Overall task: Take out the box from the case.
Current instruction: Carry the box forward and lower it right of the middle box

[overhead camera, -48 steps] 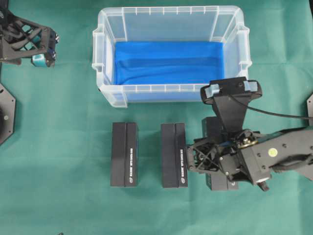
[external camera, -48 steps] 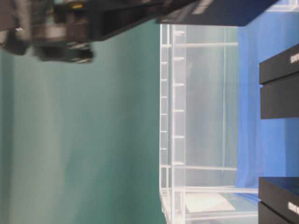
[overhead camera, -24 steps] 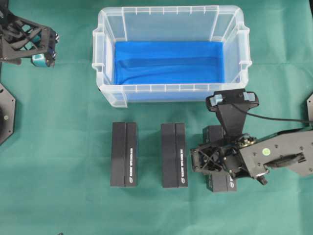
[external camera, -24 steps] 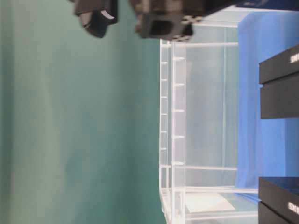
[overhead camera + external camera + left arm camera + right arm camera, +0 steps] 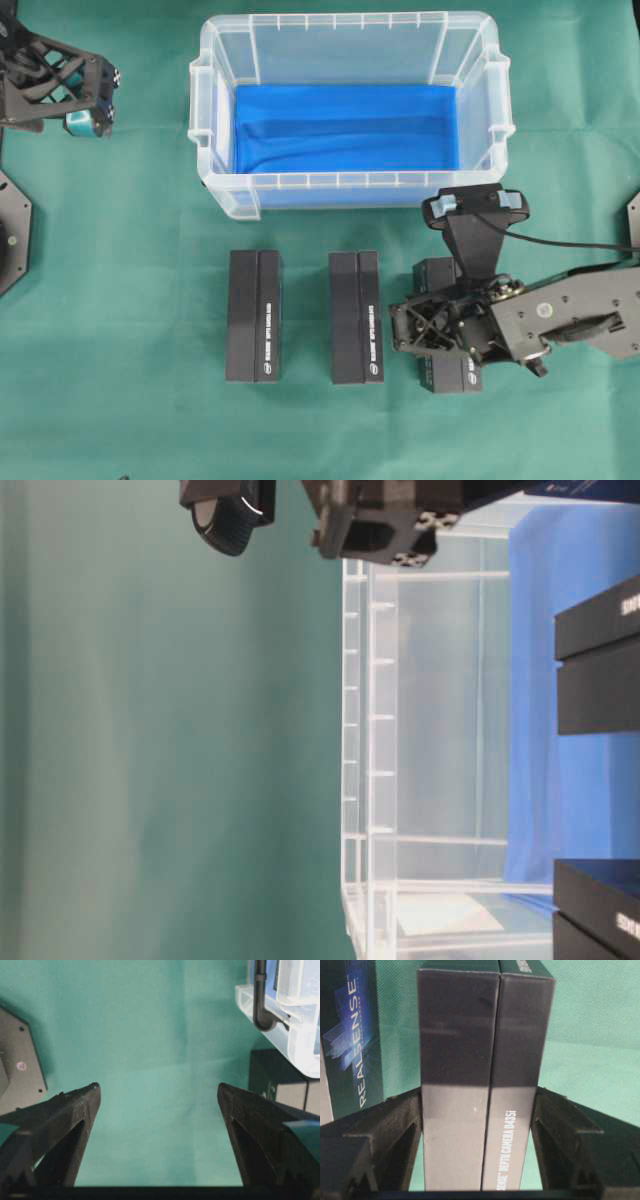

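The case (image 5: pixel 350 181), a clear plastic bin with a blue lining, stands at the back middle with nothing showing inside it. My right gripper (image 5: pixel 440 330) is shut on a black box (image 5: pixel 450 376) right of the other two boxes, in front of the case. In the right wrist view both fingers press the sides of that box (image 5: pixel 485 1060), gripper (image 5: pixel 479 1092). I cannot tell whether it touches the cloth. My left gripper (image 5: pixel 88 120) hangs open at the far left, gripper (image 5: pixel 157 1087) with only green cloth between its fingers.
Two more black boxes (image 5: pixel 254 315) (image 5: pixel 356 316) lie side by side on the green cloth in front of the case. The left wrist view catches the case's corner (image 5: pixel 300 1045) and one box (image 5: pixel 272 1080). Black base plates (image 5: pixel 12 235) sit at the table's edges.
My right gripper has shifted slightly toward the front edge and lower with the box still in it. The left arm has not moved.
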Available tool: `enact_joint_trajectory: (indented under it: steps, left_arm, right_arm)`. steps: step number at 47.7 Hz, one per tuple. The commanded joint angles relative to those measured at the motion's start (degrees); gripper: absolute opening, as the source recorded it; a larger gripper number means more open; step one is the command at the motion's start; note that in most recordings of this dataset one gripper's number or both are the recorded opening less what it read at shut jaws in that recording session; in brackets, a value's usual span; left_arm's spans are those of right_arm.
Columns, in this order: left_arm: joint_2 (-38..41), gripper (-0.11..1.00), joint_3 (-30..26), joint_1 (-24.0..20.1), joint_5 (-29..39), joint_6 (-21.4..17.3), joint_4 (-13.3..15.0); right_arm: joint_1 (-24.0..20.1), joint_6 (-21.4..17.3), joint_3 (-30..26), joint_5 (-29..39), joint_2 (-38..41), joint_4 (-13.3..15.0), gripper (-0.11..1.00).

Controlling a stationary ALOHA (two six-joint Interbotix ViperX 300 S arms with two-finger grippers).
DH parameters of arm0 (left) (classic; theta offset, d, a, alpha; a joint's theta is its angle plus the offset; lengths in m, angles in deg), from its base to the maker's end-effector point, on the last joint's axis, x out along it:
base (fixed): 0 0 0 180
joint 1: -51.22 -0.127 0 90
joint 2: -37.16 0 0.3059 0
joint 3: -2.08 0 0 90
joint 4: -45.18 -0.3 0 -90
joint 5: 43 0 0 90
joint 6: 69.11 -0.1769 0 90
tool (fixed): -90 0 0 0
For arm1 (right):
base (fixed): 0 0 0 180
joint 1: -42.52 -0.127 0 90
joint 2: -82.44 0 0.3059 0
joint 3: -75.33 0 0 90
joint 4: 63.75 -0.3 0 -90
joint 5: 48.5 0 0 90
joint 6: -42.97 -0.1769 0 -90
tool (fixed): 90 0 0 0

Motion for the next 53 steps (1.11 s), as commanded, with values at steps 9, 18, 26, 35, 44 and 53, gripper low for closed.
enact_joint_trajectory:
  steps: [9, 18, 26, 35, 44, 53]
  left_arm:
    - [-0.53, 0.97, -0.53, 0.09, 0.09, -0.18, 0.09]
    - [-0.53, 0.97, -0.53, 0.09, 0.0, -0.18, 0.09]
    - [-0.53, 0.97, -0.53, 0.09, -0.18, -0.18, 0.09]
    - [-0.62, 0.97, -0.53, 0.09, -0.18, -0.18, 0.09]
    - [-0.62, 0.97, -0.53, 0.09, -0.18, -0.18, 0.09]
    - [-0.53, 0.97, -0.62, 0.09, -0.18, -0.18, 0.09]
  right_arm:
    - [-0.18, 0.53, -0.35, -0.18, -1.41, 0.26, 0.65]
    - [-0.26, 0.7, -0.7, -0.09, -1.41, 0.44, 0.7]
    - [-0.26, 0.62, -1.14, 0.62, -1.49, 0.62, 0.95]
    - [-0.18, 0.53, -1.93, 1.67, -1.49, 1.14, 0.94]
    - [-0.09, 0.53, -4.92, 4.92, -2.46, 1.14, 0.93]
    - [0.09, 0.7, -10.99, 11.51, -4.57, 1.41, 0.93]
